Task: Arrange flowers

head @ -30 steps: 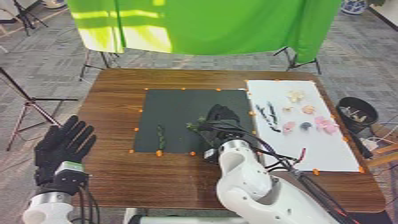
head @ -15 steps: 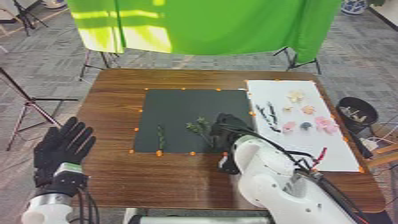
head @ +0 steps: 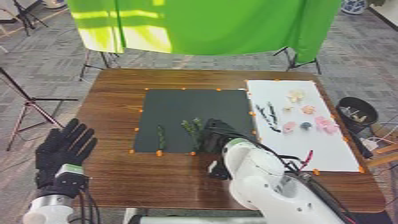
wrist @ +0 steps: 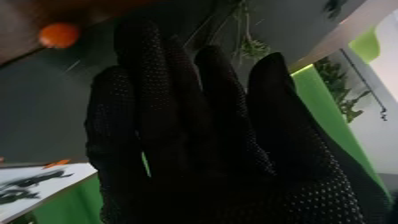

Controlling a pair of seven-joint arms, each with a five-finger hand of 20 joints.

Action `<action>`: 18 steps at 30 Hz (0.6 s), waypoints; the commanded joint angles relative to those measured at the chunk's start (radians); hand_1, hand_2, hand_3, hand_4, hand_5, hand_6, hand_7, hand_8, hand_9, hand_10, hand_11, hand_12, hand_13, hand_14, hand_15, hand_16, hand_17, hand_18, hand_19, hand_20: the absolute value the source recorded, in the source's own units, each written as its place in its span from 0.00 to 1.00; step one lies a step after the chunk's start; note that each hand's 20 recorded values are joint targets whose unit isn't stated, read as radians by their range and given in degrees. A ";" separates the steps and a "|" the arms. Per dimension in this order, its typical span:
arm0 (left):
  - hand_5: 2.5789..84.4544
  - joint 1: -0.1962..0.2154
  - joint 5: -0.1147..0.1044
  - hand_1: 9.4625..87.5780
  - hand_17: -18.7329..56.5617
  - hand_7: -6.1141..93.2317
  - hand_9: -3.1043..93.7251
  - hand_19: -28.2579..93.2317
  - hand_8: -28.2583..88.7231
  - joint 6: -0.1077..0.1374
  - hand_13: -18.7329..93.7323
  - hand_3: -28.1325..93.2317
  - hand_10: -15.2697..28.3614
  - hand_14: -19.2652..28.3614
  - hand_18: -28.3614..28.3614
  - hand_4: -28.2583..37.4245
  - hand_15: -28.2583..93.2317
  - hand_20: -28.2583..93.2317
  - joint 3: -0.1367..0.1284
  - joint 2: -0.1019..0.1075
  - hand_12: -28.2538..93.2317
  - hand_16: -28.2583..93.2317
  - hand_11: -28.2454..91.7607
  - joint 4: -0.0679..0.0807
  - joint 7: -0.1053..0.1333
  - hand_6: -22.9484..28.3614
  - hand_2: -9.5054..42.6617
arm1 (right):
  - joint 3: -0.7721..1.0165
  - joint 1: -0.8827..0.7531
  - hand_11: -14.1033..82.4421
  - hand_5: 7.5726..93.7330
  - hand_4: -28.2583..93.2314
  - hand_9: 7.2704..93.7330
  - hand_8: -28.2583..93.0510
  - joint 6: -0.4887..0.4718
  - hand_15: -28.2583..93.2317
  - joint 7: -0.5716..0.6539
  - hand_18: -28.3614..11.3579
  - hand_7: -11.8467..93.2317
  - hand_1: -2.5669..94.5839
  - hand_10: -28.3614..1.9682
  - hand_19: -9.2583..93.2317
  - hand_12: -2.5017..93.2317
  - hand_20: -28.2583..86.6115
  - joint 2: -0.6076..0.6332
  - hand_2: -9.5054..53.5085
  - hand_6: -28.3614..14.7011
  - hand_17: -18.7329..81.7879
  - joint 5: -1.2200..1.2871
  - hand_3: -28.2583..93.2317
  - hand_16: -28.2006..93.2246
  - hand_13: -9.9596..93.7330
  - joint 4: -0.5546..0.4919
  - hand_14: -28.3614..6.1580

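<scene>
In the head view, my right hand (head: 216, 135) is at the right part of the black mat (head: 182, 102), close beside a forked green sprig (head: 190, 128). Its fingers are extended with nothing held; whether they touch the stems I cannot tell. A slim green sprig (head: 161, 137) lies upright to the left. Dark stems (head: 267, 117), pink blooms (head: 326, 125), a peach bloom (head: 308, 109) and a cream one (head: 296, 95) lie on the white sheet (head: 324, 155). My open left hand (head: 64, 147) is at the table's left edge. In the right wrist view, leaves (wrist: 255, 48) appear near my right hand (wrist: 209, 145).
Orange markers (head: 193, 153) line the mat and sheet. A black bin (head: 357, 112) stands off the table's right edge. A green cloth (head: 213, 27) hangs behind the brown table (head: 115, 115), and a tripod (head: 34, 105) stands at the left.
My right hand moved back toward the near side, then slightly left. The forked sprig, earlier partly beneath it, has shifted a little left and turned more upright. My left hand stayed about still.
</scene>
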 commanded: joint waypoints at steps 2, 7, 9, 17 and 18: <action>0.49 0.008 -0.001 0.24 0.17 0.22 0.39 0.53 0.17 -0.013 0.39 0.83 0.73 0.77 0.76 0.00 0.58 0.30 0.001 -0.009 0.33 0.17 0.47 -0.001 -0.010 0.64 0.48 | -0.017 -0.027 0.27 0.62 0.11 0.69 0.16 -0.033 0.64 -0.008 0.09 0.21 0.28 0.26 0.94 0.19 0.45 -0.014 0.54 0.46 0.53 0.009 0.93 0.39 0.71 -0.002 0.27; 0.49 0.011 -0.006 0.24 0.17 0.21 0.39 0.53 0.17 -0.012 0.39 0.83 0.73 0.77 0.76 0.00 0.58 0.31 -0.001 -0.013 0.33 0.17 0.47 0.001 -0.010 0.64 0.48 | -0.011 -0.027 0.27 0.63 0.11 0.69 0.16 -0.026 0.64 -0.005 0.09 0.21 0.28 0.25 0.94 0.19 0.45 0.004 0.52 0.46 0.53 0.001 0.92 0.39 0.71 0.003 0.27; 0.49 0.015 -0.006 0.24 0.17 0.22 0.39 0.53 0.17 -0.012 0.39 0.83 0.73 0.77 0.77 0.00 0.58 0.31 -0.002 -0.012 0.33 0.17 0.47 0.000 -0.007 0.64 0.48 | -0.006 -0.027 0.27 0.63 0.10 0.68 0.16 -0.022 0.64 -0.004 0.09 0.22 0.29 0.24 0.94 0.19 0.44 0.011 0.51 0.46 0.53 -0.004 0.92 0.39 0.71 0.005 0.27; 0.49 0.014 -0.010 0.24 0.17 0.22 0.39 0.53 0.17 -0.021 0.39 0.83 0.73 0.77 0.76 0.00 0.58 0.30 0.002 -0.013 0.33 0.17 0.47 0.002 -0.012 0.64 0.48 | 0.009 -0.027 0.23 0.66 0.10 0.57 0.16 0.016 0.64 0.007 0.09 0.24 0.28 0.25 0.95 0.17 0.44 0.029 0.49 0.46 0.53 0.010 0.92 0.39 0.68 0.006 0.27; 0.49 0.014 -0.010 0.24 0.17 0.22 0.39 0.53 0.17 -0.020 0.39 0.83 0.73 0.77 0.76 0.00 0.58 0.30 0.001 -0.013 0.33 0.17 0.47 0.002 -0.012 0.64 0.48 | 0.012 -0.028 0.23 0.66 0.10 0.56 0.16 0.015 0.64 0.008 0.09 0.25 0.28 0.25 0.95 0.16 0.44 0.031 0.49 0.45 0.53 0.019 0.92 0.38 0.68 0.003 0.27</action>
